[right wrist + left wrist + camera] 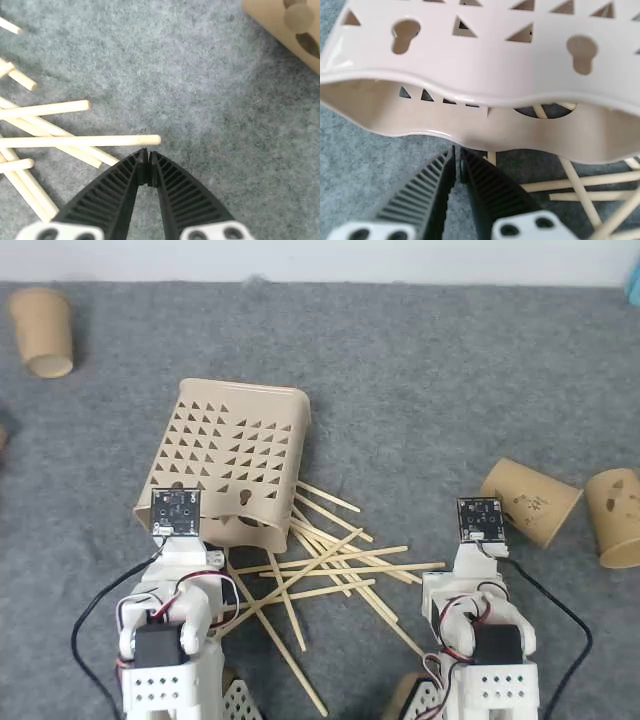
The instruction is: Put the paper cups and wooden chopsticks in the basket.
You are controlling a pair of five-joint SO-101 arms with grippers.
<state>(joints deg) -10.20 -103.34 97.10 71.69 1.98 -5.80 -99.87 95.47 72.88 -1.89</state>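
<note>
The beige basket [232,455] lies tipped on its side, its open rim [470,131] facing my left arm. My left gripper [457,156] is shut and empty, its tips just short of that rim. Several wooden chopsticks [330,562] lie crossed on the grey carpet between the two arms. The tip of one chopstick [80,141] lies just ahead of my right gripper [148,156], which is shut with nothing in it. One paper cup [530,502] lies on its side right of the right arm, a second cup [615,517] beside it, a third cup [42,330] at the far left.
Some chopsticks [580,185] run under the basket's lower edge. The near cup [287,25] lies ahead of the right gripper across bare carpet. A brown object [408,696] sits at the front edge between the arm bases.
</note>
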